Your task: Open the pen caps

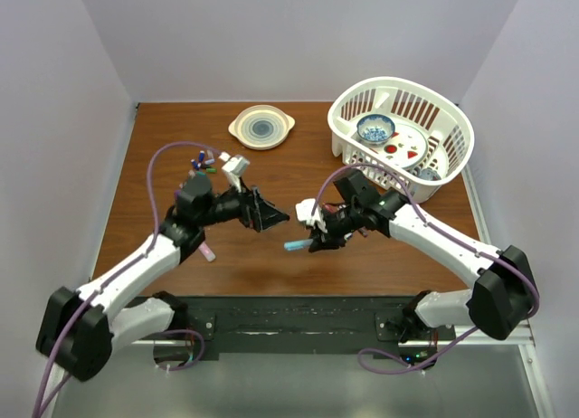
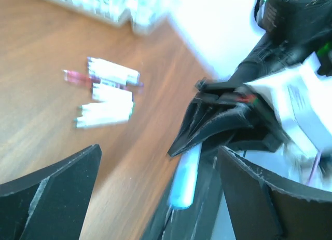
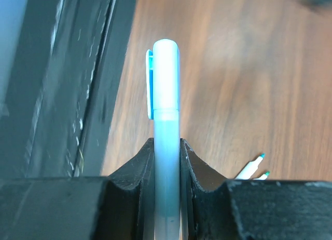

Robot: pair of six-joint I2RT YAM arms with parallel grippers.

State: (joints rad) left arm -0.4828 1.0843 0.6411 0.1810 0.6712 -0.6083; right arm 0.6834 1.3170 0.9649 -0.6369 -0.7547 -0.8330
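Tightly clenched, the jaws of the right arm [image 1: 434,232] grip a light-blue pen [image 3: 166,162] by its barrel. Its cap [image 3: 165,76], with a small clip on one side, sits on the end that sticks out past the fingertips. Facing that capped end, the jaws of the left arm [image 1: 136,271] stand released and wide apart, near the pen but not touching it, with nothing held between them. Under the pen lies the brown bench [image 1: 271,275]. To the left of the pen, beside the left arm, a pink pen [image 1: 208,252] lies flat. Farther left and behind the pen a small cluster of white pens [image 2: 106,97] lies together; they are blurred in the left wrist view, so I cannot tell whether they are capped. Well behind the pen and to its right stands a white basket [image 1: 450,147] holding a blue bowl [image 1: 374,127] and a plate [image 1: 409,145]. Behind the pen and a little to its left rests a cream dish [image 1: 261,127].
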